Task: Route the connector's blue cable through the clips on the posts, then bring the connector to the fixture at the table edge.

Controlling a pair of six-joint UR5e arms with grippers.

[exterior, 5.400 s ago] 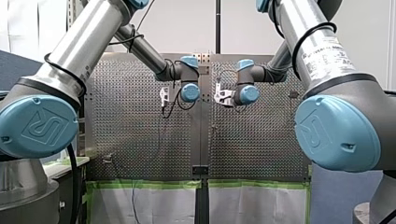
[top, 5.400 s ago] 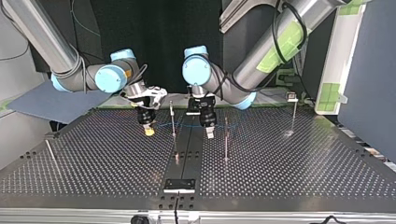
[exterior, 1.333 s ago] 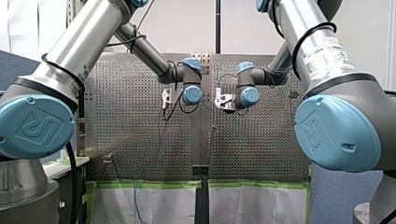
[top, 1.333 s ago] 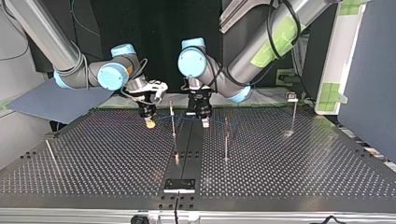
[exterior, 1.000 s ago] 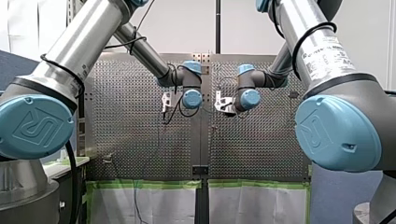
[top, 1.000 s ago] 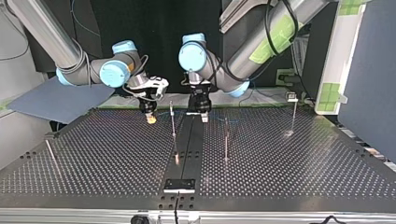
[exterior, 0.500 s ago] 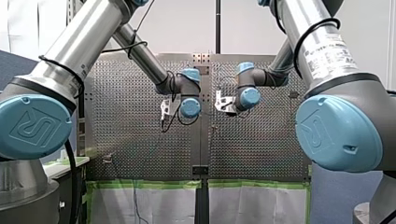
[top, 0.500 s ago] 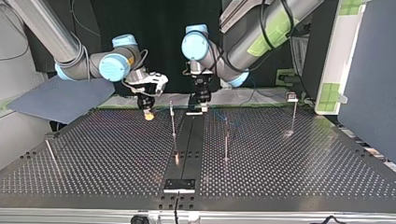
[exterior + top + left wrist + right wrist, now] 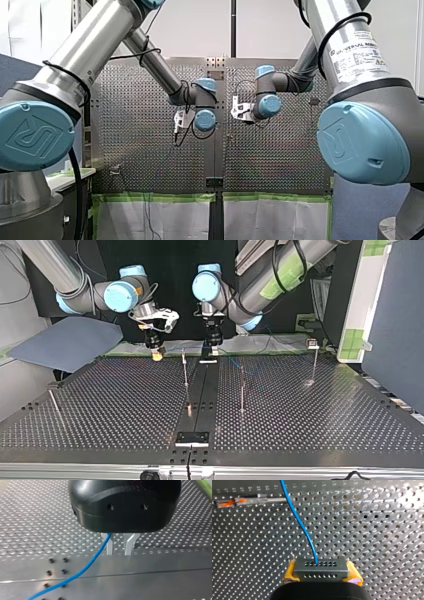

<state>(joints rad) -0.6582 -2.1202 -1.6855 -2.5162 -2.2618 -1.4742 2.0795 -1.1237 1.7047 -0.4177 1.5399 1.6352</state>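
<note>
The grey connector (image 9: 321,569) sits between the yellow pads (image 9: 290,576) of my right gripper (image 9: 322,580), which is shut on it. Its blue cable (image 9: 298,520) leaves the connector and runs ahead over the perforated table. In the top view my right gripper (image 9: 156,355) hangs at the back left of the table, and my left gripper (image 9: 213,348) hangs beside it over the centre strip. The metal fingers (image 9: 109,547) of my left gripper (image 9: 118,553) stand a little apart. The blue cable (image 9: 82,571) passes loosely by one finger and trails away below.
Thin posts stand on the table: one (image 9: 185,367) near the grippers, one (image 9: 242,390) right of the centre strip, one (image 9: 315,362) at the back right, one (image 9: 55,405) at the left. The black fixture (image 9: 192,438) sits at the near edge. An orange-clipped post (image 9: 237,501) shows ahead of my right gripper.
Both grippers have come down and drawn back toward the far edge of the table in the top view. The right one has kept its hold on the connector.
</note>
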